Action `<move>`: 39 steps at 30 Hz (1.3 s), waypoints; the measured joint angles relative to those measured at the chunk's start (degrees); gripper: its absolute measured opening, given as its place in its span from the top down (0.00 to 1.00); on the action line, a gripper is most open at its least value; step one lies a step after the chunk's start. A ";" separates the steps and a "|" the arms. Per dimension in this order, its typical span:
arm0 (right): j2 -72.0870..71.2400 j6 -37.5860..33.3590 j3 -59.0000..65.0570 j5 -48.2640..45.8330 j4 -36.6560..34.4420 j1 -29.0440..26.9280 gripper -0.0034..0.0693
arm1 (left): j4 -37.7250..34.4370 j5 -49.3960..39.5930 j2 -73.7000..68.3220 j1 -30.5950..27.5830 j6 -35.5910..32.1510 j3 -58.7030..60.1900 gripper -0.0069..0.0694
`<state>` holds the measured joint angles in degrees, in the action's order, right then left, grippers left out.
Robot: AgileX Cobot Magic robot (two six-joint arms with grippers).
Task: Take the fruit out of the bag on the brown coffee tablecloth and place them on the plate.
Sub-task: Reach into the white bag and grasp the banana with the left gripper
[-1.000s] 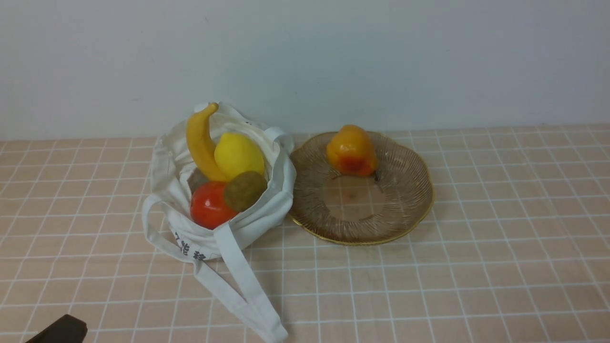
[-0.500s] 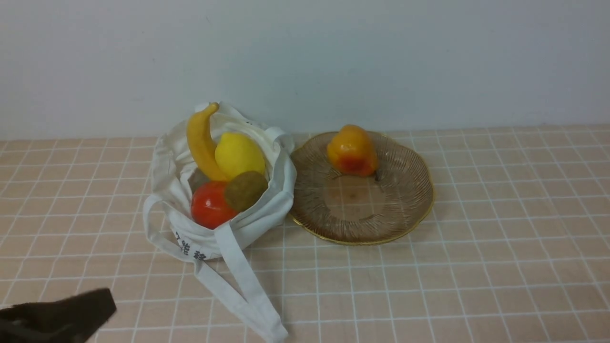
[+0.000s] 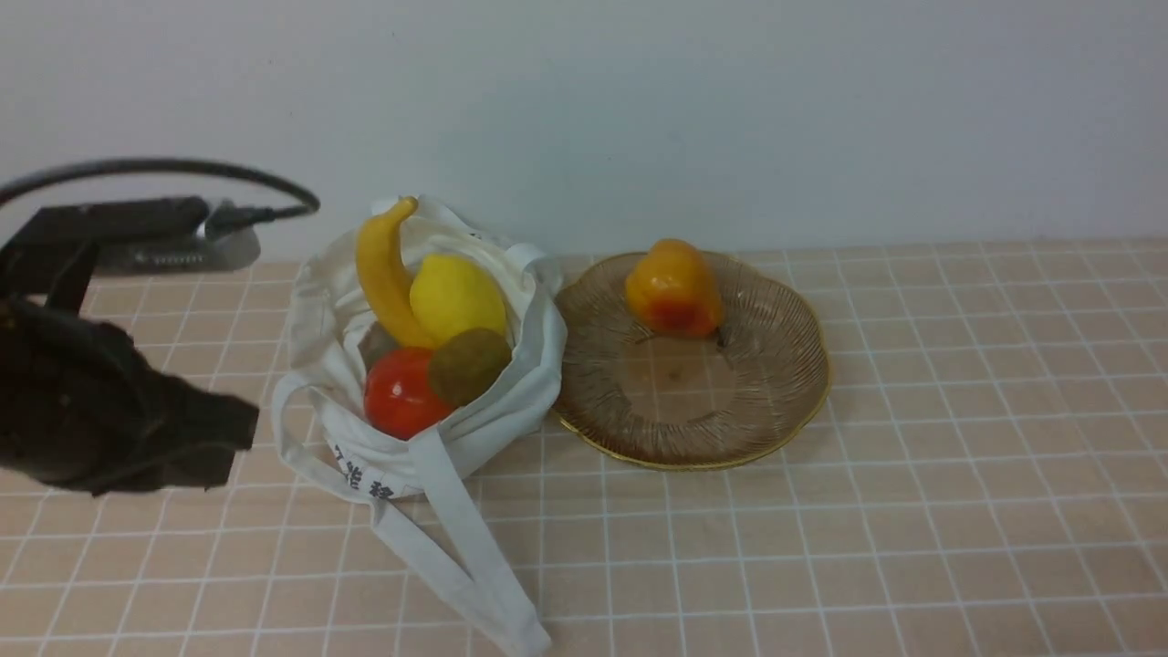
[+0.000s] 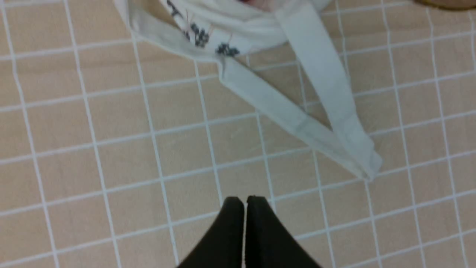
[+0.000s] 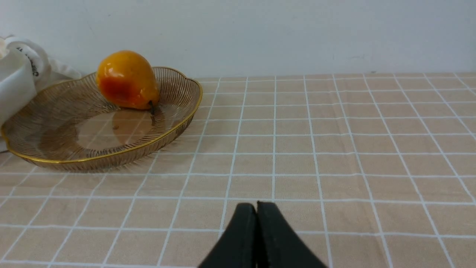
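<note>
On tablecloth (image 3: 958,474): white bag (image 3: 516,401) to left of plate (image 3: 776,383), touching its rim. Bag mouth open, showing banana (image 3: 379,274), lemon (image 3: 456,297), red fruit (image 3: 397,392), kiwi (image 3: 468,365). Orange-yellow fruit (image 3: 673,287) on far side of plate. Over bare cloth near straps (image 4: 323,93): left hand (image 4: 245,201), fingers pressed together, nothing held. Low over cloth, well apart from plate: right hand (image 5: 256,206), fingers together, nothing held.

Plain pale grey-white wall (image 3: 730,109) across the whole background (a few faint specks and scuffs on it).
</note>
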<state>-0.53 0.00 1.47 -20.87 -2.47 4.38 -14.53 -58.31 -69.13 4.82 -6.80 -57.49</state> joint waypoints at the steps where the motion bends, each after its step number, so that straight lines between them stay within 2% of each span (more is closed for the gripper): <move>1: 0.00 0.00 0.00 0.00 0.00 0.00 0.97 | 0.16 -0.49 -1.02 0.00 0.00 -1.41 0.92; 8: 0.00 0.00 0.00 0.00 0.00 0.00 0.97 | 0.63 -1.55 -10.96 0.00 0.05 -12.30 0.90; 14: 0.00 0.00 0.00 0.00 0.00 0.00 0.97 | 2.20 -0.43 -20.95 0.00 0.01 -23.70 0.74; 17: 0.00 0.00 0.00 0.00 0.00 0.00 0.97 | 2.46 1.52 -24.54 0.27 -0.08 -27.39 0.63; 19: 0.00 0.00 0.00 0.00 0.00 0.00 0.97 | 2.94 2.47 -28.32 1.51 -2.19 -30.62 0.47; 22: 0.00 0.00 0.00 0.00 0.00 0.00 0.97 | 2.94 3.56 -31.89 3.59 -7.97 -33.42 0.32; 23: 0.00 0.00 0.00 0.00 0.00 0.00 0.97 | 2.94 4.83 -33.57 4.76 -11.76 -34.65 0.25; 26: 0.00 0.00 0.00 0.00 0.00 0.00 0.97 | 2.89 9.17 -36.05 6.78 -18.61 -35.84 0.16; 30: 0.00 0.00 0.00 0.00 0.00 0.00 0.97 | 3.07 17.19 -39.48 8.05 -25.45 -36.12 0.15; 33: 0.00 0.00 0.00 0.00 0.00 0.00 0.97 | 3.62 20.12 -40.89 8.05 -26.75 -36.12 0.17; 36: 0.00 0.00 0.00 0.00 0.00 0.00 0.97 | 5.50 22.57 -42.46 8.05 -27.27 -36.12 0.25; 39: 0.00 0.00 0.00 0.00 0.00 0.00 0.97 | 7.88 24.11 -43.31 8.05 -27.32 -36.12 0.38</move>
<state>-0.53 0.00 1.47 -20.87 -2.47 4.38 -6.65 -34.20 -112.44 12.86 -34.13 -93.61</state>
